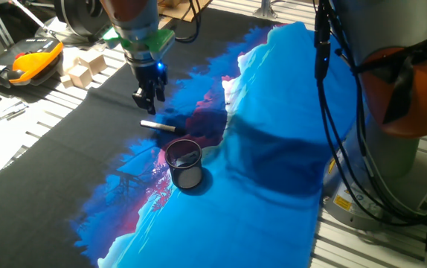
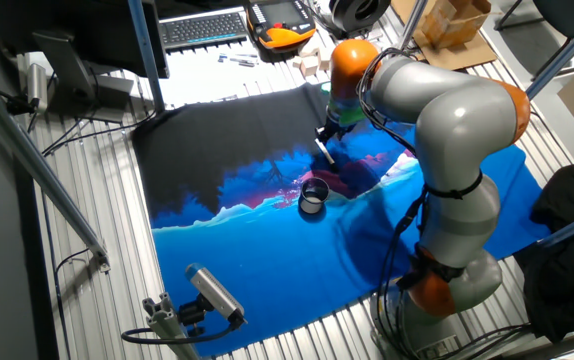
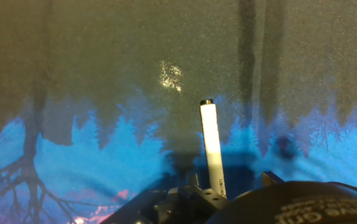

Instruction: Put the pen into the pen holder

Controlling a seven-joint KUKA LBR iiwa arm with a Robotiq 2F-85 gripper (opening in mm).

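Seen from one fixed view: gripper [image 1: 147, 97] hanging fingers-down over the dark part of the printed cloth [image 1: 288, 134], jaws looking narrow and empty, tips clear of the fabric; exact gap hard to judge against the dark cloth. Just below and a little right of the fingertips, the pen [image 1: 158, 126] lying flat, white barrel, dark ends, apart from the fingers. Nearer the camera than the pen, close by, the pen holder [image 1: 184, 164] standing upright on the blue-and-pink print, a pale scrap showing inside. Far left of the pen holder, beyond the cloth edge, wooden blocks [image 1: 85, 67] and an orange-and-black handset [image 1: 21, 62]. From the other fixed view: arm [image 2: 447, 130] rising from its base at the near right, bent over at the grey elbow, reaching down toward the cloth centre, wrist roughly vertical; gripper [image 2: 329, 133] too small here to read the opening. Pen [image 2: 324, 152] just under it, pen holder [image 2: 313, 195] a short way nearer the camera. Keyboard [image 2: 205, 26] well behind the pen holder, off the cloth. From the hand view: pen [image 3: 212, 148] running lengthwise up the middle, black cap at the far end, near end meeting the gripper body at the bottom edge; fingertips not clearly visible, so grip not confirmed here.
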